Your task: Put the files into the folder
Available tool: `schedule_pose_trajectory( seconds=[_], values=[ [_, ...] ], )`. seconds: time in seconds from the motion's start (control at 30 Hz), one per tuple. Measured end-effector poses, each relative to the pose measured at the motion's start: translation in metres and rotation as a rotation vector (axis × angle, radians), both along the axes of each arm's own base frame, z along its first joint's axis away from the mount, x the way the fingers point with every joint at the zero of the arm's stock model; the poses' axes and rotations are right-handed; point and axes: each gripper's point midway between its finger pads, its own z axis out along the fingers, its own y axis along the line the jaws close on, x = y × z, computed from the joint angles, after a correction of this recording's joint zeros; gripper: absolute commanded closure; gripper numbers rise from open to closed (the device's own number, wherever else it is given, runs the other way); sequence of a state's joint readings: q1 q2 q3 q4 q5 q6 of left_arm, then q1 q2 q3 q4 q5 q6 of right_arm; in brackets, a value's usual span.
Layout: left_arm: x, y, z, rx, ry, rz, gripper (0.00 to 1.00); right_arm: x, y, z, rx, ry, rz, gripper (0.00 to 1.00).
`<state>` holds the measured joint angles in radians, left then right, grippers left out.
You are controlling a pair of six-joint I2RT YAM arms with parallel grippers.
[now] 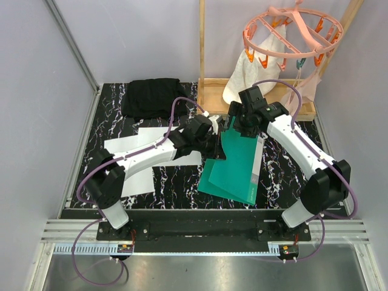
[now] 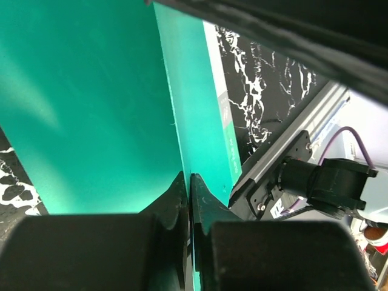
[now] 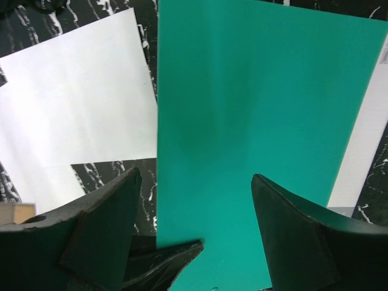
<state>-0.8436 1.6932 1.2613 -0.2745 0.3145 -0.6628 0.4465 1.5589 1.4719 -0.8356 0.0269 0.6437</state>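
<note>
The teal folder (image 1: 233,163) lies right of centre on the marbled table. My left gripper (image 1: 216,148) is shut on the left edge of its cover, which the left wrist view shows as a thin teal sheet (image 2: 188,133) running between the closed jaws (image 2: 189,182). My right gripper (image 1: 239,124) is open over the folder's far end; in its wrist view the fingers (image 3: 109,206) straddle the teal cover (image 3: 260,109) without touching it. Two white sheets (image 1: 130,148) lie flat and overlapping to the left of the folder, also seen in the right wrist view (image 3: 79,103).
A folded black cloth (image 1: 151,96) lies at the back left. A wooden frame (image 1: 212,97) stands at the back right, with a pink peg hanger (image 1: 291,33) and white cloth (image 1: 245,76) above it. Grey walls close in both sides.
</note>
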Motion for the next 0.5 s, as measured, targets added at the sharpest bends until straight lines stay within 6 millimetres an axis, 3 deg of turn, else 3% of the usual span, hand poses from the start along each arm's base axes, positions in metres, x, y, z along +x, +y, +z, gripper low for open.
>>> schedule_pose_trajectory(
  seconds=[0.23, 0.5],
  values=[
    [-0.003, 0.001, -0.004, 0.025, -0.003, 0.008, 0.92, 0.002, -0.003, -0.015, -0.049, 0.019, -0.001, 0.31],
    [-0.005, 0.001, -0.003, 0.030, -0.004, 0.008, 0.92, -0.001, 0.003, -0.020, -0.053, 0.027, 0.017, 0.18]
  ],
)
